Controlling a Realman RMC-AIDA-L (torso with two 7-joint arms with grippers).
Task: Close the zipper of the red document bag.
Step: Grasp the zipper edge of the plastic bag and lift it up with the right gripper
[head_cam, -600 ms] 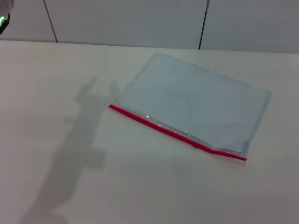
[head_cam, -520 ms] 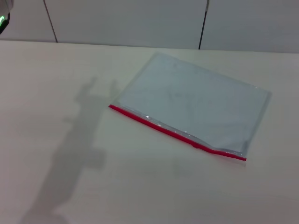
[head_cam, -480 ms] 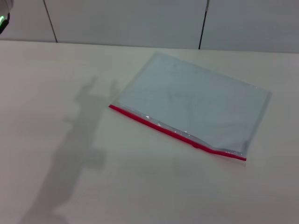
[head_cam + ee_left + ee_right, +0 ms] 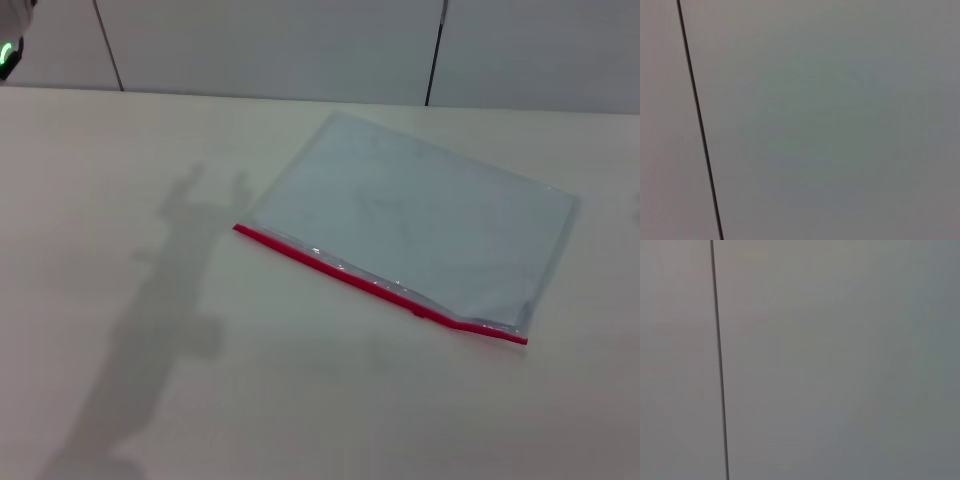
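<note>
The red document bag (image 4: 415,220), a flat translucent pale blue-grey pouch, lies on the table right of centre in the head view, turned at an angle. Its zipper (image 4: 340,269) is a bright red strip along the near long edge, running from the near-left corner to the near-right corner. A small red bump on that strip, which may be the slider (image 4: 420,311), sits toward the right end. Neither gripper shows in any view. Only a bit of the left arm with a green light (image 4: 6,45) shows at the top left corner.
The arm's shadow (image 4: 170,300) falls on the pale table (image 4: 120,140) left of the bag. Grey wall panels with dark seams (image 4: 432,52) stand behind the table's far edge. Both wrist views show only such a panel (image 4: 840,125) and a seam (image 4: 719,360).
The arm's shadow on the table has shifted slightly. The bag has not moved.
</note>
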